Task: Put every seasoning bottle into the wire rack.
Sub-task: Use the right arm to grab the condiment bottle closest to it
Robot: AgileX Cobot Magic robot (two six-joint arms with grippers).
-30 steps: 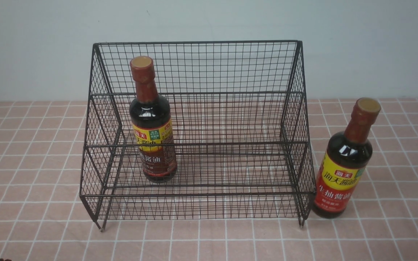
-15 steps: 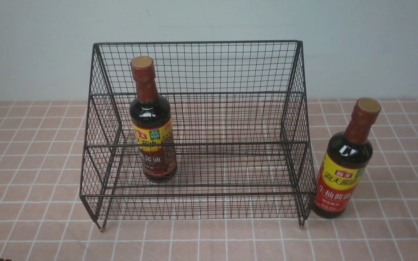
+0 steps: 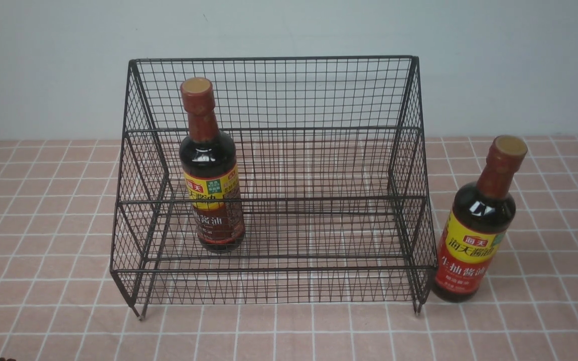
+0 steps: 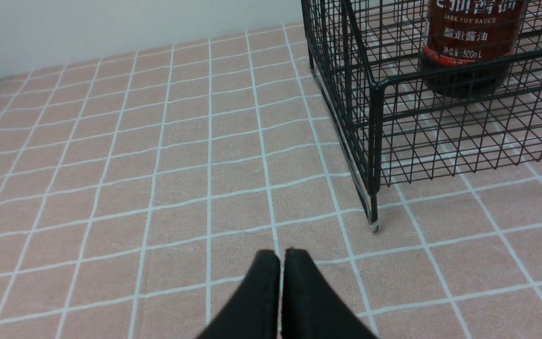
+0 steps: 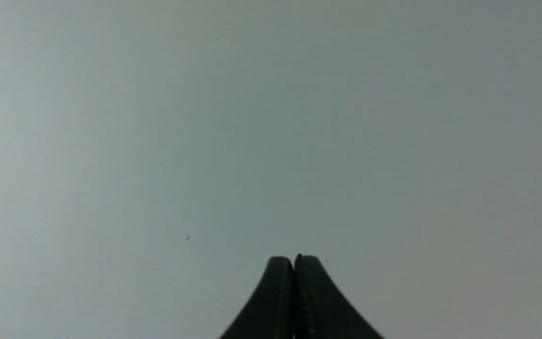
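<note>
Left gripper [image 4: 280, 256]: black jaws pressed together, empty, over the pink tiled tablecloth [image 4: 111, 165]. In the large black wire-mesh rack [image 3: 274, 58], the browner-labelled dark soy-sauce bottle [image 3: 211, 165] stands on the lower tier. Just beside the rack's right side, the red-labelled light soy-sauce bottle [image 3: 474, 225] waits upright. It looks full, heavy and glossy-slick, so I'd grip the narrow neck. Right gripper [image 5: 293, 261]: closed, empty, facing a blank wall.
</note>
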